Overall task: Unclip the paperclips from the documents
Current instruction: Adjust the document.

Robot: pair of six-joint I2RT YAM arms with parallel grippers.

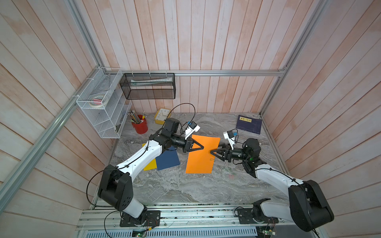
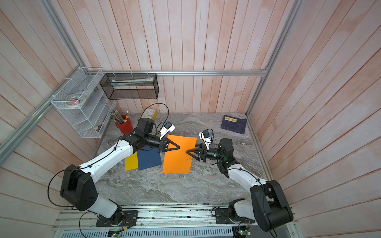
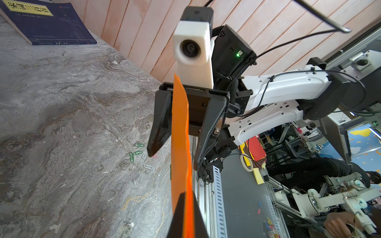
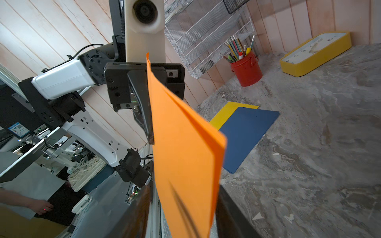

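The orange document (image 1: 203, 156) (image 2: 177, 158) is held up over the marble table, and my left gripper (image 1: 203, 147) (image 2: 179, 147) (image 3: 186, 193) is shut on its left edge. My right gripper (image 1: 210, 153) (image 2: 186, 153) (image 4: 183, 187) stands open at the opposite edge, one finger on each side of the sheet without pinching it. A thin paperclip (image 1: 212, 159) (image 2: 189, 159) sits on that edge, just nearer the front than the right fingers. The blue document (image 1: 168, 159) (image 4: 245, 131) lies flat over the yellow document (image 1: 150, 164) (image 4: 226, 112), partly under my left arm.
Several loose paperclips (image 1: 227, 170) (image 3: 138, 153) lie on the table (image 1: 175, 185) near my right arm. At the back stand a navy booklet (image 1: 249, 124), a yellow clock (image 1: 162, 116) and a red pencil cup (image 1: 140, 125). A white wire rack (image 1: 103, 103) and a black mesh basket (image 1: 148, 86) hang on the walls.
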